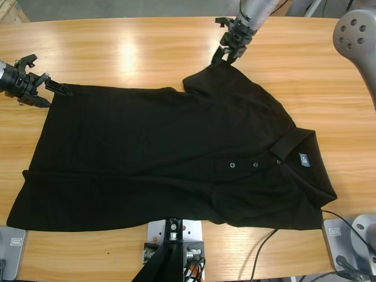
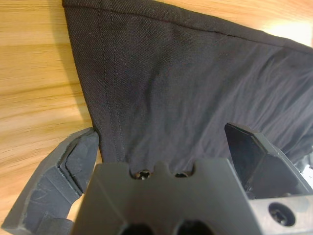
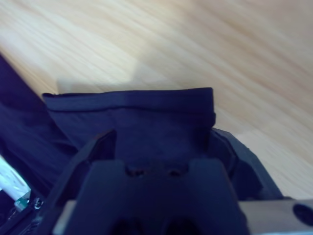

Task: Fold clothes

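Wooden table [image 1: 117,41] carries a black polo shirt [image 1: 170,158] spread flat, collar [image 1: 292,143] toward the table's right end, blue neck label [image 1: 304,159] showing. Left gripper [image 1: 53,88] sits at the shirt's hem corner, jaws spread around the cloth edge. Right gripper [image 1: 226,56] meets the far sleeve [image 3: 132,105], jaws apart around its cuff.

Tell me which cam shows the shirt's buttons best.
High view: the polo shirt lies spread flat, buttons and collar in plain sight. Left wrist view shows only a hem corner between the left gripper jaws; right wrist view only a sleeve edge at the right gripper.
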You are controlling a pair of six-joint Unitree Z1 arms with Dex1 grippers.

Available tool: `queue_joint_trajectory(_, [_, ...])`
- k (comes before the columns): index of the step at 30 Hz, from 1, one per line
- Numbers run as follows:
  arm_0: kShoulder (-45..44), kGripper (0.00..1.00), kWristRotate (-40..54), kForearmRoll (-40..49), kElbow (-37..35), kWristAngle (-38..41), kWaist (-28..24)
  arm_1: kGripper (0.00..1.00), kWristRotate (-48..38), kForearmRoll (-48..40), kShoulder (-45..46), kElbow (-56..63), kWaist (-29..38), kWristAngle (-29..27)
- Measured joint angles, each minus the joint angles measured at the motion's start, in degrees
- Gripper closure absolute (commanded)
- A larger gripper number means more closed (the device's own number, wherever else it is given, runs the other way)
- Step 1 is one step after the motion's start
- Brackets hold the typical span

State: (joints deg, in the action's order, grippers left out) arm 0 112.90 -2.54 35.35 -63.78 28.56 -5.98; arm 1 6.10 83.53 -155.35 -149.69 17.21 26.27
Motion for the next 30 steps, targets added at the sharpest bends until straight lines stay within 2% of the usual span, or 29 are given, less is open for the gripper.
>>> queue_joint_trajectory(4, [0.0,0.013,0.1,0.1,0.0,0.0,0.0,0.796,0.0,0.0,-0.2,0.0,0.2,0.5])
queue_joint_trajectory(6, [0.0,0.013,0.1,0.2,0.0,0.0,0.0,0.891,0.0,0.0,-0.3,0.0,0.3,0.5])
queue_joint_trajectory(7, [0.0,0.013,0.1,0.2,0.0,0.0,0.0,0.985,0.0,0.0,-0.3,0.0,0.3,0.5])
queue_joint_trajectory(23, [0.0,0.008,0.4,1.3,0.0,0.0,0.0,1.000,4.4,0.0,-0.7,0.0,0.3,-1.8])
queue_joint_trajectory(30, [0.2,0.004,3.5,1.8,-0.5,4.1,-1.1,1.000,4.8,0.0,-0.7,0.0,0.3,2.2])
